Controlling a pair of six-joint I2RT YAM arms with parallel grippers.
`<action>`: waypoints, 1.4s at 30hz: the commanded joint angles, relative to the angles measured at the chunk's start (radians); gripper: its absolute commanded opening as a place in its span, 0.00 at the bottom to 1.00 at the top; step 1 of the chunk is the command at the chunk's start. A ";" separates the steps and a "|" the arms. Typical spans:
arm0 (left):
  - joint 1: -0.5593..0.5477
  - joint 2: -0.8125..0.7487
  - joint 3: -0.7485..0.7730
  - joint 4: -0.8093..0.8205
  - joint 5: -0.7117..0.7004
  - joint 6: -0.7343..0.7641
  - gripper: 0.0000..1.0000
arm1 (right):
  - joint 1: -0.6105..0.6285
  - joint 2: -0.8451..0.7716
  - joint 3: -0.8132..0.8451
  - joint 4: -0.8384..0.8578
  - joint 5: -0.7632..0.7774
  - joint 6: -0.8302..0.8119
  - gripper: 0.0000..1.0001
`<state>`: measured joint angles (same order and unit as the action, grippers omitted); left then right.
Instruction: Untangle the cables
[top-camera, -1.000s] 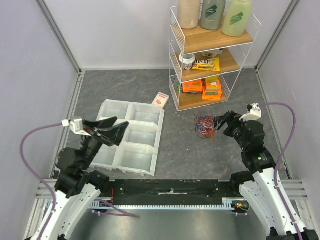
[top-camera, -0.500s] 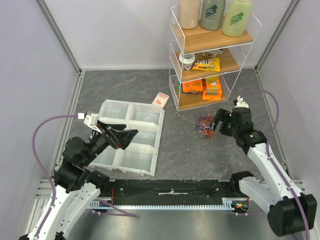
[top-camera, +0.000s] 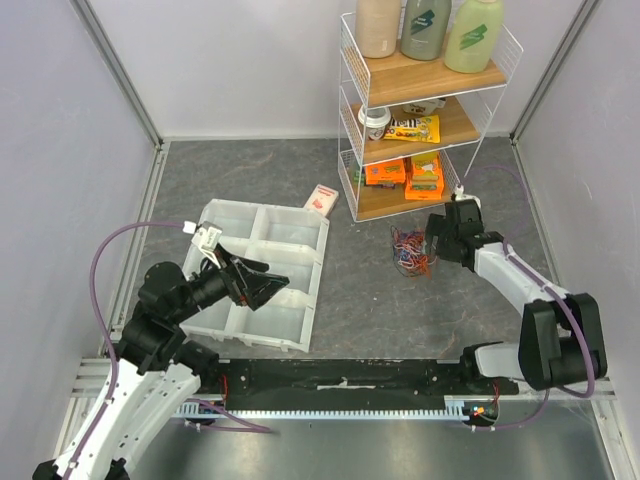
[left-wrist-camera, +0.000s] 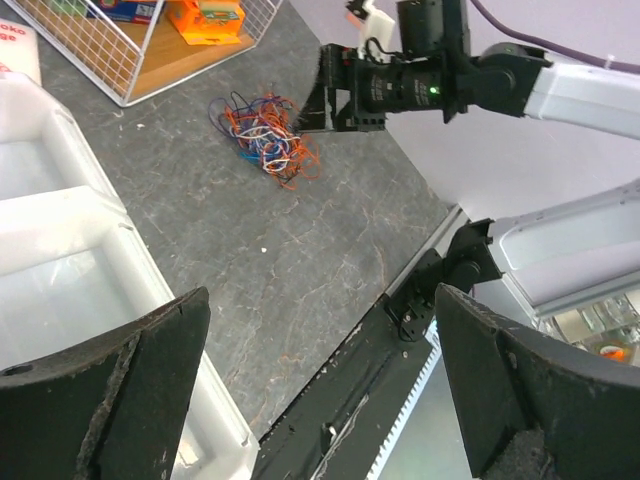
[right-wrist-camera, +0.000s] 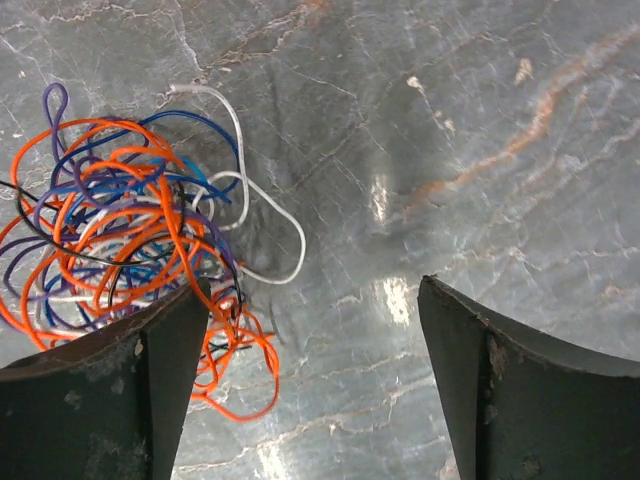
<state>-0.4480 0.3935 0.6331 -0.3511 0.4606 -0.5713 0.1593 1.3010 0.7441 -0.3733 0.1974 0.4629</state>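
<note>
We're holding R jaws spread at the edge of the cables (top-camera: 408, 250), on the desk (top-camera: 360, 300) by the rack (top-camera: 420, 85); L jaws spread too. Closing here is risking a multi-strand grab, tightening knots.

walls (top-camera: 250, 70): pale lilac panels | floor (top-camera: 370, 300): grey marbled | furniture: white wire shelf (top-camera: 462, 124), far right

White arms (top-camera: 500, 272), black joints (top-camera: 545, 340), purple hoses (top-camera: 105, 260); right hand (right-wrist-camera: 305, 310) dark.

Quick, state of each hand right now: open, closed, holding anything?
Left hand: open, holding nothing.
Right hand: open, holding nothing, one finger at the edge of the cables.
</note>
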 joint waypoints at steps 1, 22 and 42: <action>0.005 0.025 -0.003 0.023 0.088 0.022 0.99 | -0.003 0.050 0.043 0.114 -0.042 -0.093 0.88; -0.368 0.493 0.005 0.327 -0.072 -0.078 0.81 | 0.269 -0.290 -0.219 0.163 -0.412 0.056 0.16; -0.477 1.283 0.407 0.311 -0.456 0.061 0.73 | 0.270 -0.359 -0.235 0.083 -0.282 0.121 0.51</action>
<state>-0.9298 1.5787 0.9310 -0.0517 0.0700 -0.5529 0.4267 0.8883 0.5106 -0.3599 -0.0967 0.5594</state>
